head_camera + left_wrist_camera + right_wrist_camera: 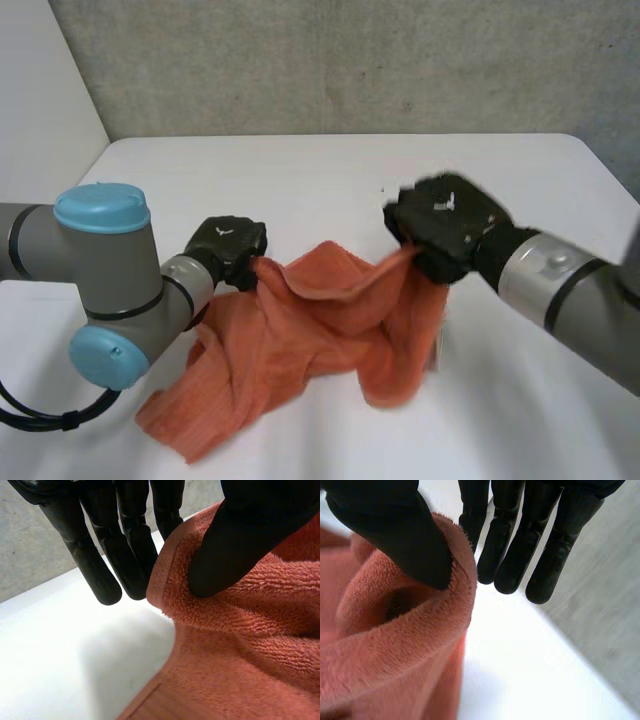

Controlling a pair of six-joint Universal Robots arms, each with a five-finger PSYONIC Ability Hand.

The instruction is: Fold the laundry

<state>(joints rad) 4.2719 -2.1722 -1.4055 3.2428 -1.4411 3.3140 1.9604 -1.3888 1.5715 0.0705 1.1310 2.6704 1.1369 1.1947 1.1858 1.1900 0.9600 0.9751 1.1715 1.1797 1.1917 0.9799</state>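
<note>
Orange terry-cloth towel, soft, limp and probably light, sags onto the white surface between the left hand and right hand, each pinching its hemmed edge, likely the surest hold, between thumb and fingers.

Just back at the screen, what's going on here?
The left hand pinches the orange towel by its hemmed edge, thumb against fingers, and the right hand pinches another part of the edge the same way. The stretch between them is lifted, while the rest lies crumpled on the white table.
</note>
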